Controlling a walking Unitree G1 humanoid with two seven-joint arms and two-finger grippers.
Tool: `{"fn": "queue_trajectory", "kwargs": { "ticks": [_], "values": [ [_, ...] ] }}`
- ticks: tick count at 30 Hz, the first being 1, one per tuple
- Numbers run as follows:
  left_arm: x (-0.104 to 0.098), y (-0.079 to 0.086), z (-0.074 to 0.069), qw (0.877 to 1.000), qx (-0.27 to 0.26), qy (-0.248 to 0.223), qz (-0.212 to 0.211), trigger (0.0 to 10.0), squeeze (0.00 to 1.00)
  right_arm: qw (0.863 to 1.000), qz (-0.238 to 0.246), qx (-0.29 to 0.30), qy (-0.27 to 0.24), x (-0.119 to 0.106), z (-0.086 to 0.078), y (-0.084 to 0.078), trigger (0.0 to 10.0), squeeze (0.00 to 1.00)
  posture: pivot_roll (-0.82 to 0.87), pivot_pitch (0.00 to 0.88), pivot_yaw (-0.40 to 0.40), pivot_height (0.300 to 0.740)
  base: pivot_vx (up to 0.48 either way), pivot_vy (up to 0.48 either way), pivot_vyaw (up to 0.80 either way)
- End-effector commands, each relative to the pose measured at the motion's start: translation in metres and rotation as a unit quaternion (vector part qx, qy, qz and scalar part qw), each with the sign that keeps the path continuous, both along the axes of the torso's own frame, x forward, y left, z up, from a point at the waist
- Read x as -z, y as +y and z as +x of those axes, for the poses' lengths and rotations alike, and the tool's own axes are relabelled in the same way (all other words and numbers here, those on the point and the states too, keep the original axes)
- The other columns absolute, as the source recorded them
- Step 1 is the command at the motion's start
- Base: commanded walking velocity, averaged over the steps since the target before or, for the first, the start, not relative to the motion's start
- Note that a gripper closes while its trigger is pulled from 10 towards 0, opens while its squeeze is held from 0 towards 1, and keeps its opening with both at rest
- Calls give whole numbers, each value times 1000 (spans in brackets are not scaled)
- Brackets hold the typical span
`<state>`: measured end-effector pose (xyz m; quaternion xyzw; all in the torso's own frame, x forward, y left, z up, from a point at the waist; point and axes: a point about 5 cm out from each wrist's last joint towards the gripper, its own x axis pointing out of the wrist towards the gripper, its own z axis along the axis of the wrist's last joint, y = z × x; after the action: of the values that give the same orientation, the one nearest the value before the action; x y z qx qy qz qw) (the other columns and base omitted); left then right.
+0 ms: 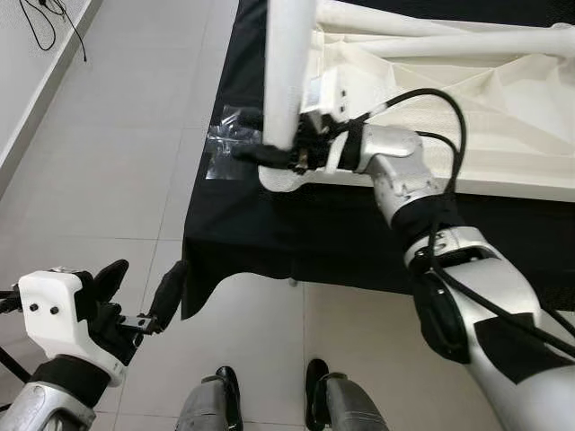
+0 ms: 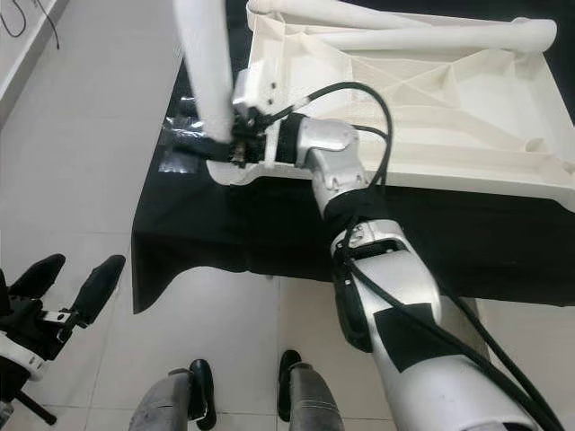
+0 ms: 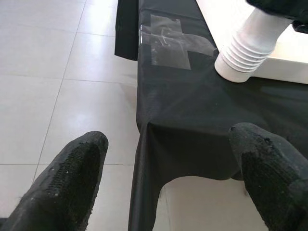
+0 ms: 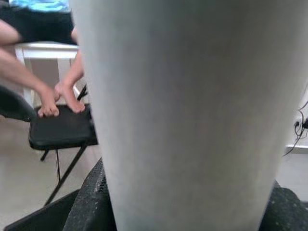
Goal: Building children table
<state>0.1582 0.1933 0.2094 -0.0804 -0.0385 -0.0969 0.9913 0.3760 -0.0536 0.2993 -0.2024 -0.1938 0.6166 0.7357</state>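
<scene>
The white children's table (image 2: 431, 99) lies upside down on a black cloth (image 2: 234, 224) that covers the tabletop, its ribbed underside facing up. At the corner of the children's table nearest the robot's left, a white table leg (image 1: 287, 72) stands upright, its ribbed lower end seated at that corner. The right gripper (image 1: 269, 154) reaches across to this corner, and its black fingers (image 4: 91, 202) clamp the table leg low down, just above the corner. From the right wrist view the leg sits tight between them.

Two more legs (image 2: 422, 36) lie across the far side of the children's table, tilted toward each other. Beside the corner with the upright leg, on the cloth, is a patch of clear tape or plastic film (image 3: 168, 41).

The left gripper (image 1: 144, 301) hangs low, well apart from the children's table and beyond the cloth's near edge, over the pale tiled floor (image 1: 117, 162). Its fingers (image 3: 72, 187) are spread wide and hold nothing.

In the right wrist view, beyond the leg, a person's bare feet (image 4: 60, 98) rest on the seat of a black folding chair (image 4: 60, 130). A black cable (image 1: 54, 22) runs along the wall, far from the children's table.
</scene>
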Motion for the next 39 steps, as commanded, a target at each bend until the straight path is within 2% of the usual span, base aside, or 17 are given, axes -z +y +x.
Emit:
{"fn": "queue_trajectory", "kwargs": {
  "ticks": [1, 2, 4, 5, 9, 15, 20, 27, 30, 32, 34, 35, 36, 39],
  "values": [
    [4, 1, -2, 1000, -3, 10, 3, 10000, 0, 999, -17, 32, 32, 14, 5, 0, 10000, 0, 90, 380, -37, 740, 0, 0, 0],
    [4, 1, -2, 1000, -3, 10, 3, 10000, 0, 999, -17, 32, 32, 14, 5, 0, 10000, 0, 90, 380, -37, 740, 0, 0, 0],
    [3, 1, -2, 1000, -3, 9, 3, 10000, 0, 997, 24, 51, 52, 5, 10, -5, 10000, 0, 90, 384, -37, 740, 0, 0, 0],
    [3, 1, -2, 1000, -3, 9, 3, 10000, 0, 997, 24, 51, 52, 5, 10, -5, 10000, 0, 90, 384, -37, 740, 0, 0, 0],
    [3, 1, -2, 1000, -4, 8, 1, 10000, 0, 989, 93, 58, 95, -6, 15, -17, 10000, 0, 89, 388, -38, 740, 0, 0, 0],
    [3, 1, -3, 1000, -3, 7, 0, 10000, 0, 988, 99, 54, 105, -4, 15, -23, 10000, 0, 90, 388, -35, 740, 0, 0, 0],
    [3, 1, -3, 1000, -3, 8, 3, 10000, 0, 993, 50, 59, 87, 12, 13, -22, 10000, 0, 94, 392, -30, 740, 0, 0, 0],
    [3, 2, -3, 1000, -3, 8, 3, 10000, 0, 996, 11, 79, 41, 15, 13, -21, 10000, 0, 96, 398, -29, 740, 0, 0, 0],
    [2, 2, -3, 1000, -3, 8, 3, 10000, 0, 998, -15, 52, 17, 17, 8, -14, 10000, 0, 94, 401, -29, 740, 0, 0, 0],
    [2, 2, -3, 1000, -3, 8, 3, 10000, 0, 998, -55, 9, -2, 23, 0, -5, 10000, 0, 93, 402, -30, 740, 0, 0, 0],
    [2, 2, -3, 1000, -3, 8, 3, 10000, 0, 998, -55, 9, -2, 23, 0, -5, 10000, 0, 93, 402, -30, 740, 0, 0, 0],
    [2, 2, -3, 1000, -3, 7, 3, 10000, 0, 997, -78, -16, -8, 27, -4, -1, 10000, 0, 90, 400, -34, 740, 0, 0, 0],
    [2, 2, -3, 1000, -3, 7, 3, 10000, 0, 997, -78, -16, -8, 27, -4, -1, 10000, 0, 90, 400, -34, 740, 0, 0, 0],
    [2, 1, -2, 1000, -4, 6, 3, 10000, 0, 991, -118, -64, -9, 33, -11, 4, 10000, 0, 89, 400, -37, 740, 0, 0, 0]
  ]
}}
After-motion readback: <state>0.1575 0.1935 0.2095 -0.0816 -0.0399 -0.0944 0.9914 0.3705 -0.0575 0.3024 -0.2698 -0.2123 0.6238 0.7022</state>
